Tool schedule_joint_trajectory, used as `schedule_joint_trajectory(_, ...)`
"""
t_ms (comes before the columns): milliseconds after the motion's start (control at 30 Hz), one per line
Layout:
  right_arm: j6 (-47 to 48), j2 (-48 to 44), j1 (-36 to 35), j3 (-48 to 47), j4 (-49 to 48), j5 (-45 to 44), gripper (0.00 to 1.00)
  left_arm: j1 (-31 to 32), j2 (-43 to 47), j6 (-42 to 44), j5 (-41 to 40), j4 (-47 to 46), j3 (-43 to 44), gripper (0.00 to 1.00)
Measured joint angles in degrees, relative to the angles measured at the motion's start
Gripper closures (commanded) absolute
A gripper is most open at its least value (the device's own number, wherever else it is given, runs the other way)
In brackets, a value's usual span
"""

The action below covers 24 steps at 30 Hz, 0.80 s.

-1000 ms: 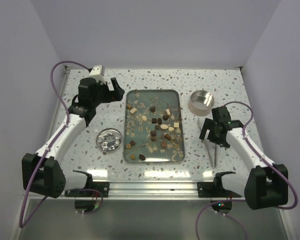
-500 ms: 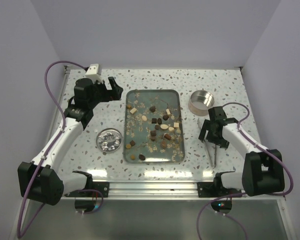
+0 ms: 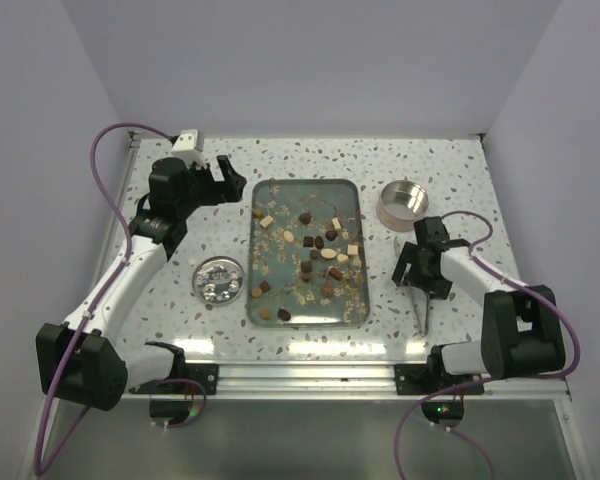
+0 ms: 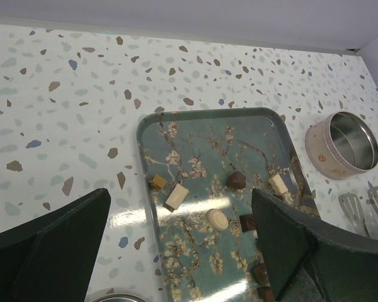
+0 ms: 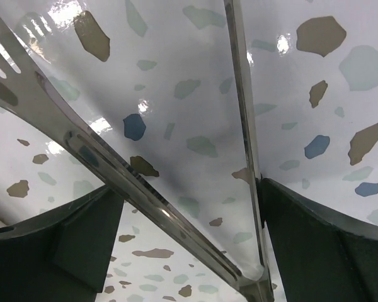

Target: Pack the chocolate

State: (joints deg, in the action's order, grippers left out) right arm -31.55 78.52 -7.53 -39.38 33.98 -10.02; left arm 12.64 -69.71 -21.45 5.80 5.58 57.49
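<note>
Where the table point(image 3: 450, 170) lies nearest the arm bases, the tongs point(image 3: 424, 305) rest flat on its speckled top, right of the tray, their joined end toward the near edge. The right gripper point(image 5: 189, 214) stands low over them with its jaws spread wide. A dark finger point(image 5: 57, 248) shows outside each steel arm, and neither arm is squeezed. The right-hand arm runs along the inner edge of the other finger; I cannot tell whether they touch.

Left of the tray sits a small round dish point(image 3: 221, 281) holding shiny silver pieces point(image 3: 223, 289). The tray point(image 3: 263, 190), a floral-patterned rectangle, lies in the middle of the table. All the chocolate point(image 3: 320, 255) is on it: dark brown and cream pieces scattered loose among thin pale flakes point(image 3: 325, 292), mostly in the far and middle parts.

Farther back, a round tin point(image 3: 403, 203) stands open-topped just beyond the tray's far right corner. The left gripper point(image 3: 230, 178) hangs beside the far left corner, jaws parted and gripping nothing.
</note>
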Motion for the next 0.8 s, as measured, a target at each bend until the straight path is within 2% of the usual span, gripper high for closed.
schedule_joint_trajectory(233,-0.2,0.2,0.0,0.3,-1.3,0.5,0.33,0.0,0.0,0.0,0.0,0.0,0.0,0.0)
schedule_joint_trajectory(333,-0.4,0.2,-0.1,0.4,-1.5,0.4,0.41,0.0,0.0,0.0,0.0,-0.1,0.0,0.0)
schedule_joint_trajectory(633,-1.1,-1.7,-1.2,0.5,0.3,0.3,0.41,0.0,0.0,0.0,0.0,-0.2,-0.1,0.0)
schedule_joint_trajectory(800,-1.1,-9.5,-1.5,0.5,4.7,0.0,0.41,0.0,0.0,0.1,0.0,-0.2,-0.3,0.0)
